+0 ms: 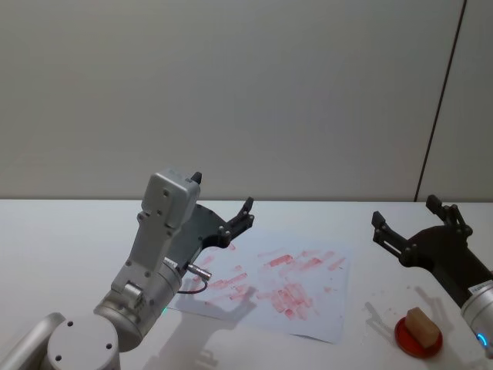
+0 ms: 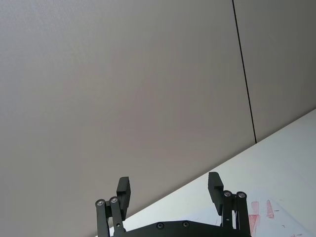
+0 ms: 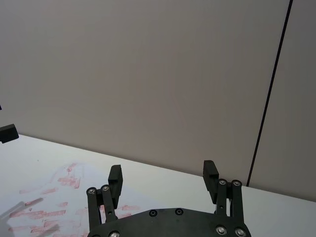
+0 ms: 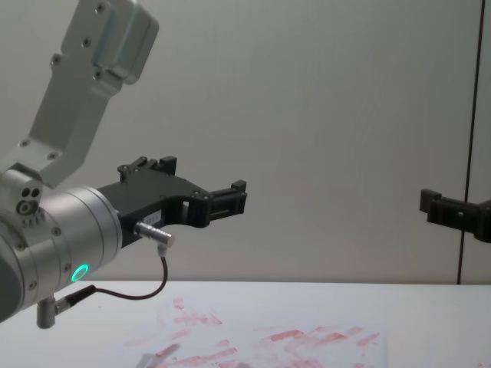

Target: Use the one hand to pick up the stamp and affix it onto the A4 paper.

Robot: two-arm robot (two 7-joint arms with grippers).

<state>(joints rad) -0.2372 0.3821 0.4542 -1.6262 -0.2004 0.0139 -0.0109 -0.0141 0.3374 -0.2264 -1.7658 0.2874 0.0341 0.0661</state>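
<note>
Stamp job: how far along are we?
Done: nothing evident. The A4 paper carries red marks, but the stamp sits untouched on its red pad. In hand: right tool open and empty, raised near the stamp. Left tool open, idle above the paper's left side. Left: grasp the stamp, press it on the paper.

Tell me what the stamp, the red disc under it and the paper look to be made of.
The stamp: a pale tan, matte block, likely wood, though rubber or foam can't be ruled out. The red disc: flat and round, perhaps an ink pad or a plastic lid; unclear. The paper: a thin white matte sheet, smeared with red ink marks.
</note>
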